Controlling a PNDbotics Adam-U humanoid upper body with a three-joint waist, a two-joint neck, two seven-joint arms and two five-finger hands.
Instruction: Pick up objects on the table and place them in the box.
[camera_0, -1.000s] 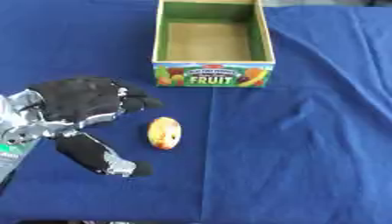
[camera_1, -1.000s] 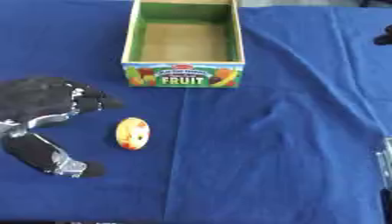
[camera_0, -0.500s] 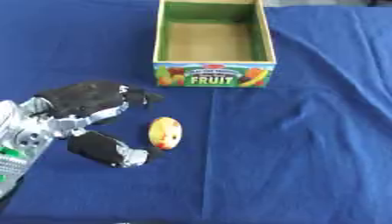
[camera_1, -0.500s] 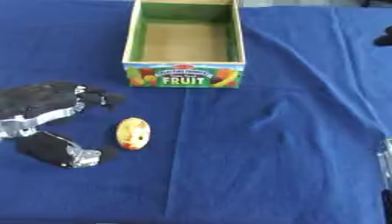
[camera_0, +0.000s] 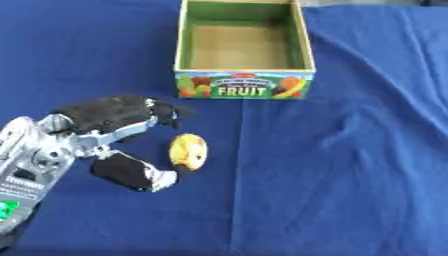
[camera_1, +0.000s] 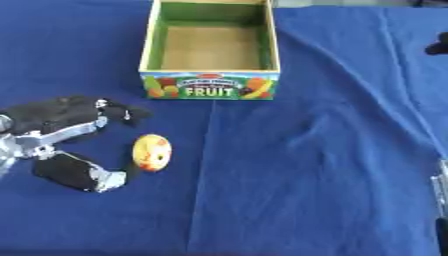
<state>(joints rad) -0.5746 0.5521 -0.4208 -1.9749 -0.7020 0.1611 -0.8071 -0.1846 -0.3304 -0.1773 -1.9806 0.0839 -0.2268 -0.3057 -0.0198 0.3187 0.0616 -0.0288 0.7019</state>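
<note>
Blue cloth covers the whole surface (camera_0: 350, 165), with soft creases running down the right half of the frame.

Box: an open rectangular cardboard box (camera_0: 242, 93) with green inner walls and a tan floor sits at upper centre. Its front panel carries fruit pictures and the word "FRUIT". Nothing shows inside it.

Object: one small round fruit-shaped piece (camera_0: 188, 150), yellow with a reddish-orange patch, lies on the cloth at centre left of the frame, below the box's front left corner and well apart from it.

Left hand (camera_0: 114, 131): black with a silver wrist and forearm, it enters from the lower left corner. The fingers (camera_0: 122, 110) reach toward the right above the fruit piece's upper left; the thumb (camera_0: 131, 171) reaches out below them, its silver-grey tip just beside the lower left side of the piece. Fingers and thumb stand apart, forming a wide gap that faces the piece. The piece lies at the mouth of that gap, not enclosed. Whether the thumb tip touches it cannot be told; nothing is clamped.

Right hand: not identifiable. In the right eye view, only a dark shape at the upper right edge and a grey sliver at the lower right edge show.
</note>
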